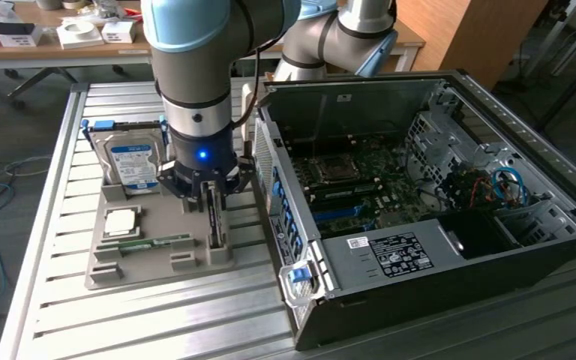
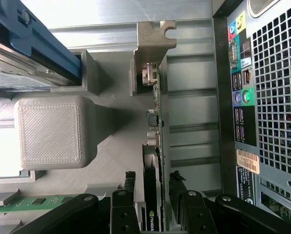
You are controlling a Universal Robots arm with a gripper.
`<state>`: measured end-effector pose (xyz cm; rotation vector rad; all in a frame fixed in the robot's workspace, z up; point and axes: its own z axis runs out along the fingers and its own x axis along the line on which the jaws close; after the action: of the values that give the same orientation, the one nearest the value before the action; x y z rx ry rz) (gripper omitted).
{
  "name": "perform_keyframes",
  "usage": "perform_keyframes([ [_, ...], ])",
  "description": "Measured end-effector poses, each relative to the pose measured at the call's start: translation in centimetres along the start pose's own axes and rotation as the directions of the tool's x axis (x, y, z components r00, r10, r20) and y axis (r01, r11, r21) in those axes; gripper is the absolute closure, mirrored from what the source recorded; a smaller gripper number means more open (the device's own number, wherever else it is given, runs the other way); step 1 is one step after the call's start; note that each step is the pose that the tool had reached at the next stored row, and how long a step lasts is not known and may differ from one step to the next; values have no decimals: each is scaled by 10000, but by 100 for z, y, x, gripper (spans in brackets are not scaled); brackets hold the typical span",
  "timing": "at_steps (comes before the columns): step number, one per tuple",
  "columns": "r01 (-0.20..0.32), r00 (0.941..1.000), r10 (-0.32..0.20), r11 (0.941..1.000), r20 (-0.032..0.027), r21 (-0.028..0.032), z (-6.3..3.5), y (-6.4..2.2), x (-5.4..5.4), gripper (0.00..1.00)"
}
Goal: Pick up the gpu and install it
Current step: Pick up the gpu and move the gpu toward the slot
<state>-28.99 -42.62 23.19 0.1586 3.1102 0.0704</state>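
The exterior view takes in the whole bench: the arm reaches down over a grey tray on a slatted metal table, with an open computer case just beside the tray on the exterior view's right. In the tray sit a hard drive, a small square chip and a memory stick. The gripper hangs over the card, which stands on its long edge in a slot at the side of the tray nearest the case.

The wrist view gives what the arm hides there. It looks along the card edge-on, and the gripper straddles it, jaws part open, one finger on each side with a sliver of space between. The card is not lifted; it sits in its slot. Its metal bracket is at the end away from the fingers, level with the blue-framed hard drive; the green memory stick lies off to the side near the fingers.

The card's long axis runs along the ported back panel of the case, parallel to it, its flat faces upright.
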Motion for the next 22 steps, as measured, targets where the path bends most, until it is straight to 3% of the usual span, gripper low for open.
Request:
perform_keyframes([
  [12, 1, 10000, -1, 10000, 0, 0, 0, -1, 5, 58],
  [14, 1, 10000, -1, 10000, 0, 0, 0, -1, 5, 60],
  [15, 1, 10000, -1, 10000, 0, 1, 0, -1, 5, 67],
  [22, 1, 10000, -1, 10000, -2, 0, 1, -1, -11, 67],
])
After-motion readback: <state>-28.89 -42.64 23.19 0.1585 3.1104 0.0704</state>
